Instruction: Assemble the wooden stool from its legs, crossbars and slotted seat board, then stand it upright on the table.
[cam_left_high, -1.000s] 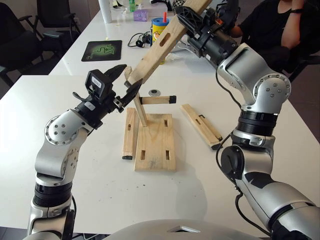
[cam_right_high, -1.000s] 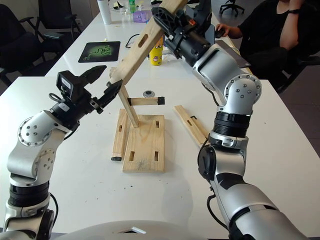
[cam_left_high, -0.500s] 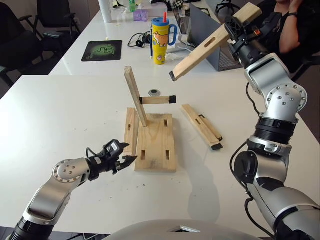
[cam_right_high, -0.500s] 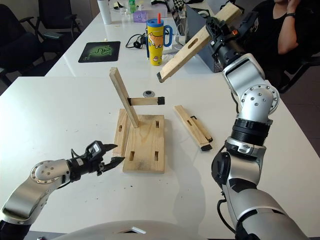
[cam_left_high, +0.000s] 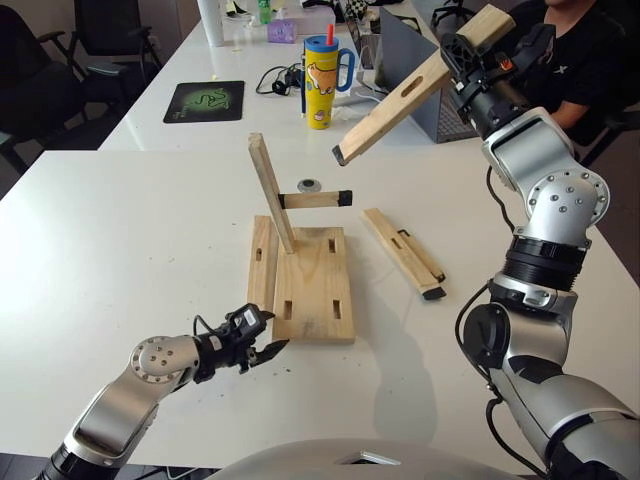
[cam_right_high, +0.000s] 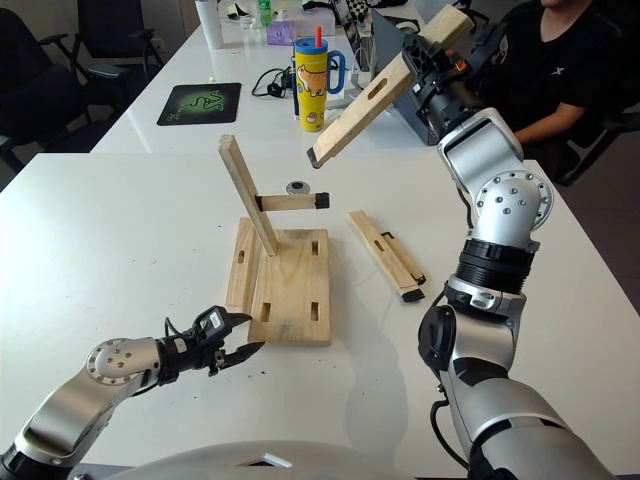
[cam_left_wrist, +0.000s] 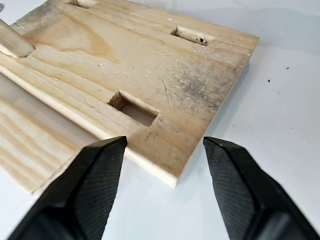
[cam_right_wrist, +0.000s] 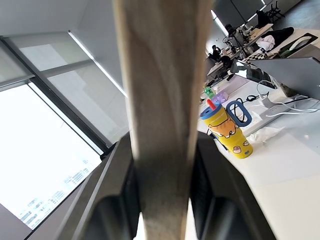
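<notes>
You have two white tables ahead. On the near table (cam_left_high: 120, 230), a small round grey disc (cam_left_high: 310, 185) lies toward the far edge. On the far table (cam_left_high: 250, 115), a yellow tumbler (cam_left_high: 320, 85) with a blue handle and a red straw stands upright, with a tangle of cables (cam_left_high: 280, 78) just to its left and a grey laptop (cam_left_high: 392, 45) to its right. Farther left lies a black mouse pad (cam_left_high: 204, 101). A purple box (cam_left_high: 281, 30) and a white cylinder (cam_left_high: 211, 22) stand at the back, with dark office chairs (cam_left_high: 105, 30) beyond.

Bright, even indoor light, soft shadows on the white table (cam_left_high: 120, 230), blown-out window (cam_right_wrist: 45, 165) glare
</notes>
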